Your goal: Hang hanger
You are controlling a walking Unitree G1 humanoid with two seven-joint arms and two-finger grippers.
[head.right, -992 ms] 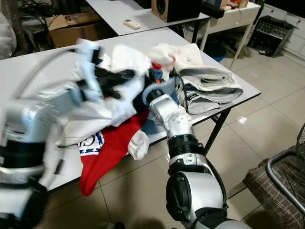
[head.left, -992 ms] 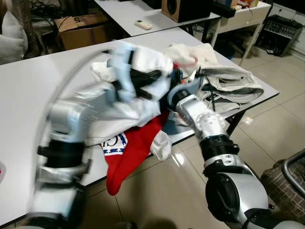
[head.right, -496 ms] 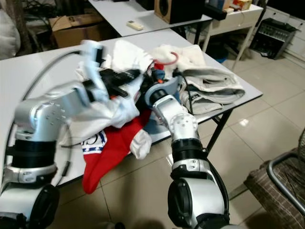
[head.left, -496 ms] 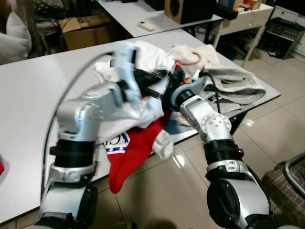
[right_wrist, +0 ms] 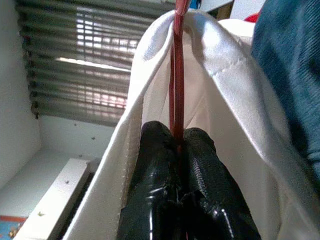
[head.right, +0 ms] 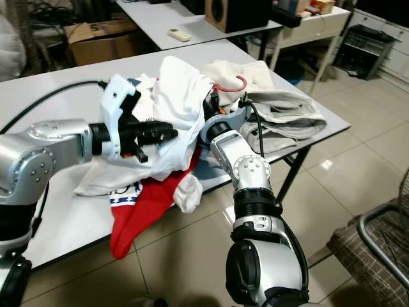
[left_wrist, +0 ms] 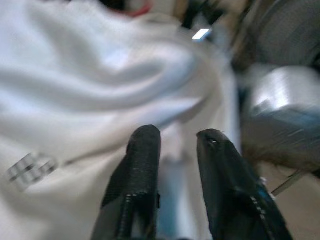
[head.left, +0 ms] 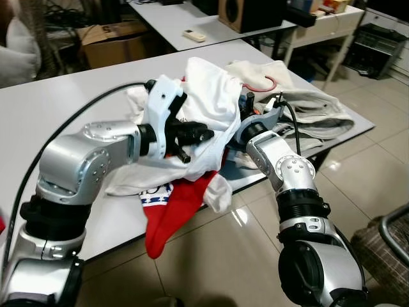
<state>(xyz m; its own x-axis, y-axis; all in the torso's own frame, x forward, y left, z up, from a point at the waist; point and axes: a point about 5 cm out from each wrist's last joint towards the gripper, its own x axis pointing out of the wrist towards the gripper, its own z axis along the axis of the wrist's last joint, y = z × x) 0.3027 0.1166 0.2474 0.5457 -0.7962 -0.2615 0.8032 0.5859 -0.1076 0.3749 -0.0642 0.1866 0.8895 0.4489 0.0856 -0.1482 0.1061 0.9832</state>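
Setting: white tabletop [head.left: 38, 121] on a glossy tiled floor [head.left: 358, 166], heaped with laundry toward its right end; a second table [head.left: 192, 19] behind carries a remote control [head.left: 192, 36] and a wooden speaker [head.left: 246, 11].
Hanger: red hanger [head.left: 257, 84], its hook poking up from the top of the pile near the tabletop's far right side; in the right wrist view its thin red bar runs straight up between folds of white cloth.
Right claw: right claw [right_wrist: 178, 145] buried in the pile under the hook, its two black fingers pinched together on the hanger's bar.
White garment: white shirt [head.left: 208, 96] draped over the hanger and raised above the pile.
Left claw: left claw [head.left: 203, 133] pressed against the shirt's front from the tabletop's near side; fingers [left_wrist: 140, 160] stand a narrow gap apart with white cloth just beyond the tips, and whether any cloth is caught cannot be told.
Other clothes: red garment [head.left: 172, 211] hanging over the tabletop's near edge; grey trousers [head.left: 319, 115] folded at the right corner.
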